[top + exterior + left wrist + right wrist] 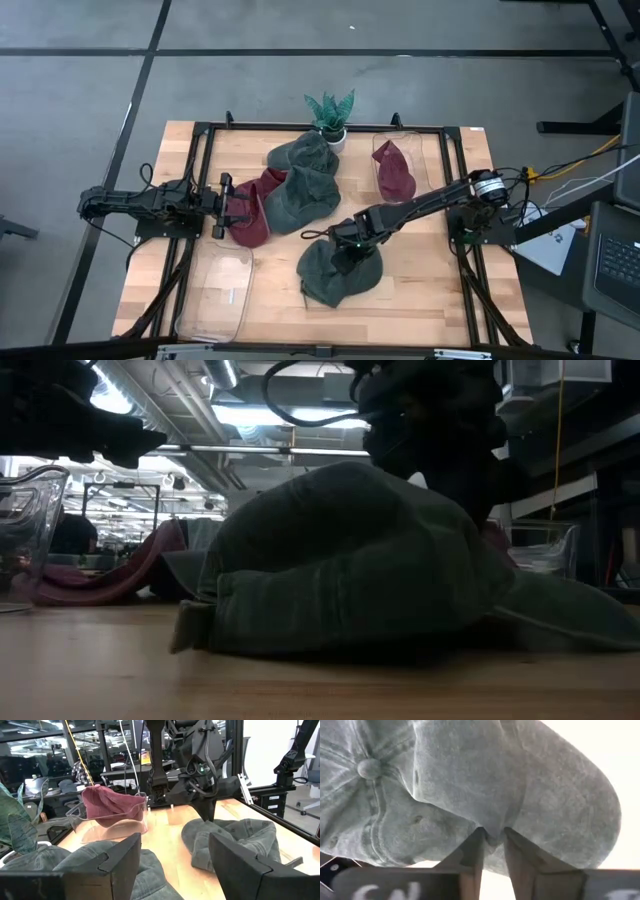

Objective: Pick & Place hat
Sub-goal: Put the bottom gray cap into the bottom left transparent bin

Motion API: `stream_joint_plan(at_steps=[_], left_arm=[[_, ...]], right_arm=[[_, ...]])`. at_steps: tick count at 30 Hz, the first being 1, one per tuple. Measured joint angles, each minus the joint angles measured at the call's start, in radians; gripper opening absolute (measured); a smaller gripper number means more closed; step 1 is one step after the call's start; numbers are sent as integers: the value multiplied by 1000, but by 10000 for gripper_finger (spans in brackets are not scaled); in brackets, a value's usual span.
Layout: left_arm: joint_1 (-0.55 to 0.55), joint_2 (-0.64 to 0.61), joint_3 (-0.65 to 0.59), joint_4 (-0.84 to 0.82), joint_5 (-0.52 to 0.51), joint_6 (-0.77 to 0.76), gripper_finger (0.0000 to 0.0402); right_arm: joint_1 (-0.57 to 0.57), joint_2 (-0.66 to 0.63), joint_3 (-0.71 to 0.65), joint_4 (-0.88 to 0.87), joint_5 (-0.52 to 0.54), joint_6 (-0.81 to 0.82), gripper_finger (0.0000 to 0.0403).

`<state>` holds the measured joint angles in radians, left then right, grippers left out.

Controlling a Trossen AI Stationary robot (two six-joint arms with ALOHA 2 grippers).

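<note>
Right gripper (345,243) pinching green hat (340,272), crown up, brim toward table's right

Grey concrete floor (80,90) with dark seam lines around light wooden plank tabletop (440,290). Black metal frame (300,127) along tabletop edges. Open laptop (618,268) on stand off one side. Overhead: bright strip ceiling lights (280,415), exposed pipes and beams (190,400). Workshop clutter, benches, glass partitions (45,760) beyond far edge.
</note>
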<state>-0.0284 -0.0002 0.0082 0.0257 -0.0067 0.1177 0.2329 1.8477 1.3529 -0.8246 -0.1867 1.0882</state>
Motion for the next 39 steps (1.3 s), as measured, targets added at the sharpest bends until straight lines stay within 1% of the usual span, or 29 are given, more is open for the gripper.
stream_joint_plan(at_steps=[4, 6, 9, 12, 15, 20, 26, 29, 33, 39], left_arm=[[0, 0, 0, 0, 0, 0, 229], [0, 0, 0, 0, 0, 0, 229], [0, 0, 0, 0, 0, 0, 230], [0, 0, 0, -1, 0, 0, 230], [0, 0, 0, 0, 0, 0, 228], [0, 0, 0, -2, 0, 0, 230], [0, 0, 0, 0, 0, 0, 229], [0, 0, 0, 0, 0, 0, 230], [0, 0, 0, 0, 0, 0, 229], [0, 0, 0, 0, 0, 0, 230]], right_arm=[[-2, 0, 0, 33, 7, -80, 130], [-2, 0, 0, 63, 24, -160, 153], [-2, -14, 0, 116, 39, -363, 181], [-2, -30, 0, 150, 50, -606, 195], [-2, -32, 0, 162, 64, -793, 198], [-4, -34, 0, 192, 65, -1022, 189], [-7, -34, 0, 237, 66, -1209, 170], [-2, -34, 0, 280, 102, -1302, 163], [19, -34, 0, 347, 116, -1381, 158], [61, -34, 0, 406, 116, -1383, 158]])
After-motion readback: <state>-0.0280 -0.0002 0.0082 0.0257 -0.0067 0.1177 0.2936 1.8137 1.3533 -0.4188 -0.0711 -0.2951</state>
